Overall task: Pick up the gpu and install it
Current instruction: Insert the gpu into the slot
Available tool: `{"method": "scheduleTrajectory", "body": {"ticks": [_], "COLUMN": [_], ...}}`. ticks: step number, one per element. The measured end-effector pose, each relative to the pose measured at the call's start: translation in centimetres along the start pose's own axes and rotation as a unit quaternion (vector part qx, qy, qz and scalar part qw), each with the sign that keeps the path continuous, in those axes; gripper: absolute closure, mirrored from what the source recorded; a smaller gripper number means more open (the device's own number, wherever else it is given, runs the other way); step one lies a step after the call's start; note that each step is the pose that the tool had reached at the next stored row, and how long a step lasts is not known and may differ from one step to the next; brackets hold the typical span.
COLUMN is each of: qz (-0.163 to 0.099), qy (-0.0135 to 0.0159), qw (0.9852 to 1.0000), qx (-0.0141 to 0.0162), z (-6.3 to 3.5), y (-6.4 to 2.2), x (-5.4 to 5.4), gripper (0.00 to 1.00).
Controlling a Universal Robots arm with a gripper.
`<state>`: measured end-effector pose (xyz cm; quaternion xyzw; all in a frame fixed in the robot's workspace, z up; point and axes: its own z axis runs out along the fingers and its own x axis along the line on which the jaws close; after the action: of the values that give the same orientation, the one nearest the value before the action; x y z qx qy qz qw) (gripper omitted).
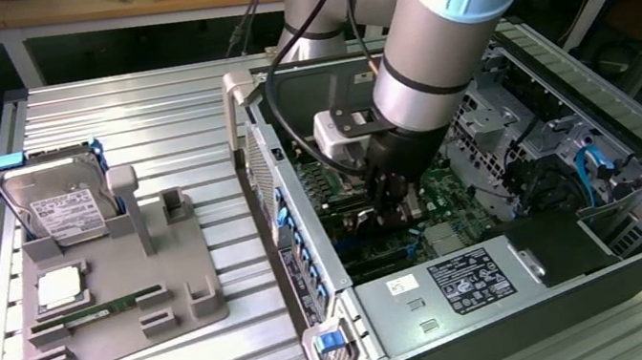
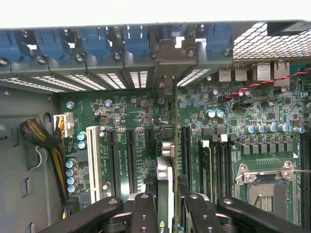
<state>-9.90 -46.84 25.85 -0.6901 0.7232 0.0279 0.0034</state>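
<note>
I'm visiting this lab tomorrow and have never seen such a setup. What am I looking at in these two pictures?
The grey and blue machine is a robot arm reaching into an open computer case on a ribbed metal table. The exterior view comes from a camera off the arm; the wrist view looks from the wrist onto the green motherboard. The arm's gripper is shut on the gpu, a thin card seen edge-on, upright among the board's long slots. Beside the case, a grey holder carries a hard drive in a blue frame and a slim green RAM stick.
</note>
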Motion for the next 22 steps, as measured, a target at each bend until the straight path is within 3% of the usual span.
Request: {"method": "scheduleTrajectory", "body": {"ticks": [22], "qz": [0.000], "qy": [0.0000], "qw": [1.0000], "qx": [-0.0001], "z": [0.37], "y": [0.20], "x": [-0.06], "gripper": [0.73]}}
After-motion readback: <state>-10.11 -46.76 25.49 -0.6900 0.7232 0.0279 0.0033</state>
